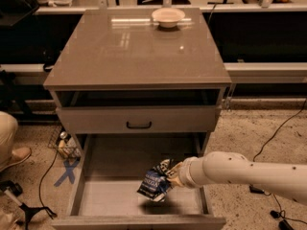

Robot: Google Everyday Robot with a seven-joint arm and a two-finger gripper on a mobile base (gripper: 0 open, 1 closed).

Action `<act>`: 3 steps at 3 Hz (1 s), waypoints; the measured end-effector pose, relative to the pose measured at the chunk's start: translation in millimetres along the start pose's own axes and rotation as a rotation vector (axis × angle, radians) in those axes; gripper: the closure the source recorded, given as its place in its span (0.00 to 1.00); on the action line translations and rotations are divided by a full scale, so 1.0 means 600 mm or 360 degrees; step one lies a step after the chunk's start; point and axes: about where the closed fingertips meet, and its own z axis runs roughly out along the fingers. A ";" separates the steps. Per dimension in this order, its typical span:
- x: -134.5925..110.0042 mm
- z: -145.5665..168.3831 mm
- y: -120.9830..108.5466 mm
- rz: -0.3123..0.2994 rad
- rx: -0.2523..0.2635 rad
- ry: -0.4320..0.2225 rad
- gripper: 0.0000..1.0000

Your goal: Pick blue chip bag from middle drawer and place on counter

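The blue chip bag (154, 183) is a dark blue foil bag with white lettering. It hangs a little above the grey floor of the open middle drawer (110, 200), with its shadow under it. My gripper (171, 175) comes in from the right on a white arm and is shut on the bag's right edge. The fingers are in view at the bag's upper right. The counter (124, 51) is the glossy grey-brown top of the cabinet, above and behind the drawer.
A cream bowl (168, 17) stands at the back of the counter. A shut drawer front with a black handle (139, 125) overhangs the rear of the open drawer. A person's shoe (13, 157), cables and a blue floor mark (67, 169) lie at left.
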 end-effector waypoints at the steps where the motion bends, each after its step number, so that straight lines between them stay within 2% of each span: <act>1: -0.039 -0.114 -0.010 -0.0095 0.0142 -0.0091 1.00; 2: -0.004 -0.147 -0.016 -0.0049 0.0207 -0.0088 1.00; 3: -0.004 -0.145 -0.016 -0.0046 0.0204 -0.0086 1.00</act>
